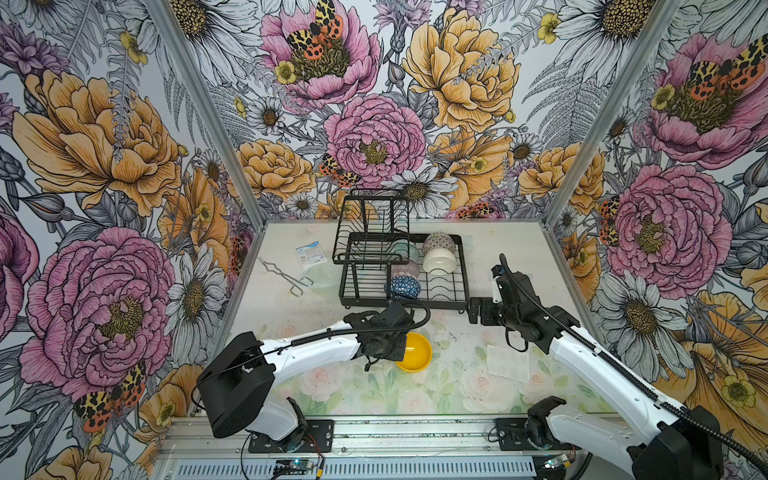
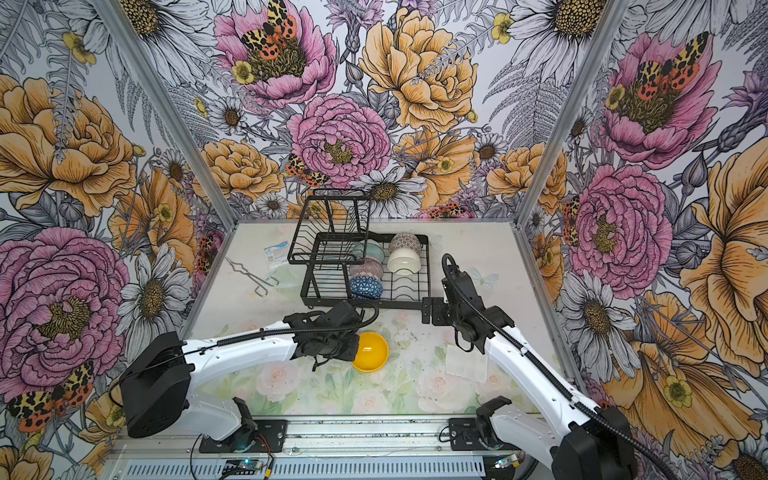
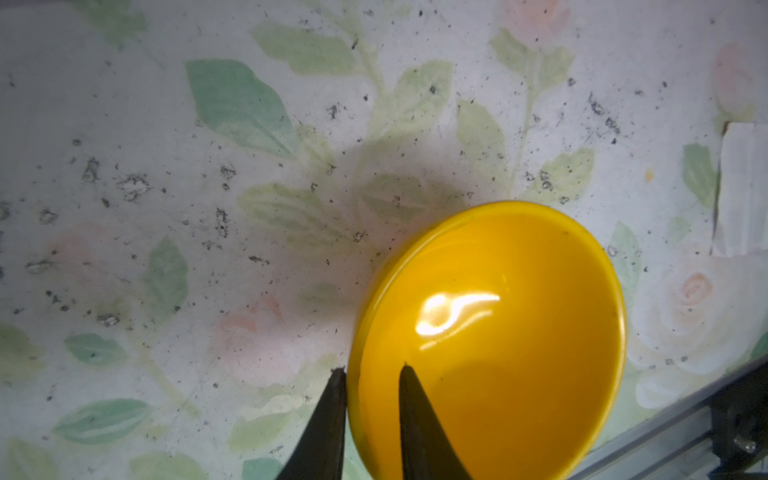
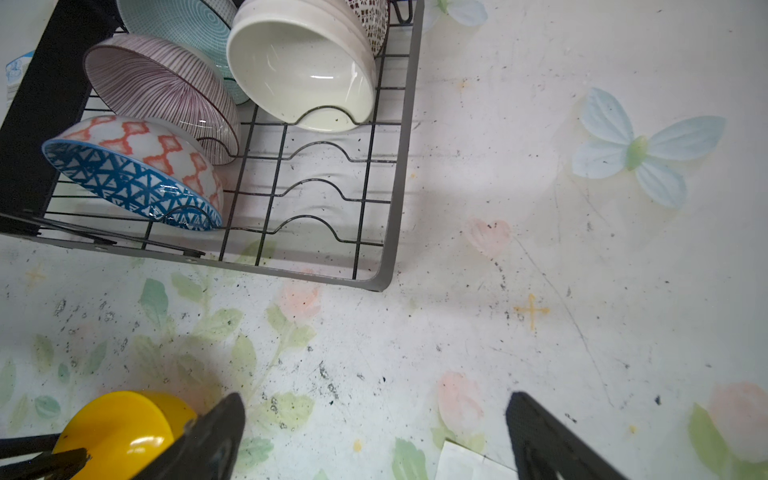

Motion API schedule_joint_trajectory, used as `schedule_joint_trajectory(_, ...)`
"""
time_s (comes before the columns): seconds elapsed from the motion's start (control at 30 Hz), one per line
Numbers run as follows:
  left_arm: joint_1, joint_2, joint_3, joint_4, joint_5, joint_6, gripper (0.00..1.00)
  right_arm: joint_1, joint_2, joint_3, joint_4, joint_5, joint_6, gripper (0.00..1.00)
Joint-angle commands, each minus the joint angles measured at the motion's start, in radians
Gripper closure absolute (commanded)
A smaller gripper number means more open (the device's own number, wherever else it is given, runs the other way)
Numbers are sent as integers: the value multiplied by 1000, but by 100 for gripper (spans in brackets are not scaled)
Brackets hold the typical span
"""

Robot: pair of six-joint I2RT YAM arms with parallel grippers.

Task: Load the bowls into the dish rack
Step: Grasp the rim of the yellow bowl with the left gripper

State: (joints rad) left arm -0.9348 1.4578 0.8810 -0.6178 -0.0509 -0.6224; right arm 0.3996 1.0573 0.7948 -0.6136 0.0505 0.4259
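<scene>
Five small round bowls (image 4: 299, 70) lean on edge in the far black wire dish rack (image 4: 400, 166), slots keeping them apart. Near centre, the left gripper (image 3: 372, 368) is closing on the plain yellow round bowl's rim, probably to carry it tilted. The right gripper (image 4: 376, 397) hangs spread, empty.

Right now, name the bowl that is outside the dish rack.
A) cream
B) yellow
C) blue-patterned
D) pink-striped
B: the yellow bowl is out in front of the rack, with the left tool straddling its rim, while the cream bowl, blue bowl and pink-striped bowl lean inside it.
</scene>
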Motion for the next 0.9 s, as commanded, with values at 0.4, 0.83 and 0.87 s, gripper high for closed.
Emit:
schedule_joint_trajectory(0.4, 17, 22, -10, 59, 46, 4, 82, -8, 15, -2, 0, -21, -10, 0)
schedule_joint_trajectory(0.83, 22, 32, -14, 72, 58, 7, 95, -8, 13, -3, 0, -29, -11, 1)
schedule_joint_trajectory(0.87, 21, 30, -14, 71, 58, 7, 98, -8, 13, -3, -1, -31, -10, 0)
